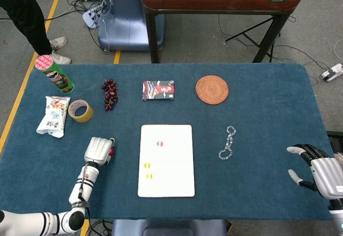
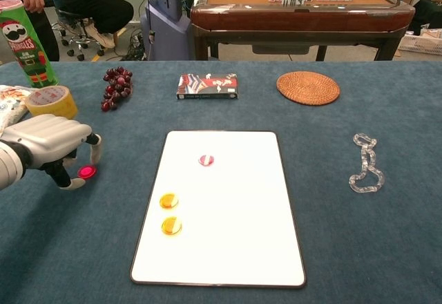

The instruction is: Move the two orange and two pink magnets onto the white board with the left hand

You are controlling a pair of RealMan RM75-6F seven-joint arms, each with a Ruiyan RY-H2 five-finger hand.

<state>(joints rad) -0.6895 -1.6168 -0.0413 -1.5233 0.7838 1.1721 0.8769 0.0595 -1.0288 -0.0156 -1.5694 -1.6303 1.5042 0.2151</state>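
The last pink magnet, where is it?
In the chest view the pink magnet lies on the blue cloth left of the white board, right at the fingertips of the left hand, not on the board yet.

Two orange magnets (image 2: 168, 213) and one pink magnet (image 2: 206, 159) flat on white board (image 2: 228, 249); second pink magnet (image 2: 86, 172) on tablecloth.
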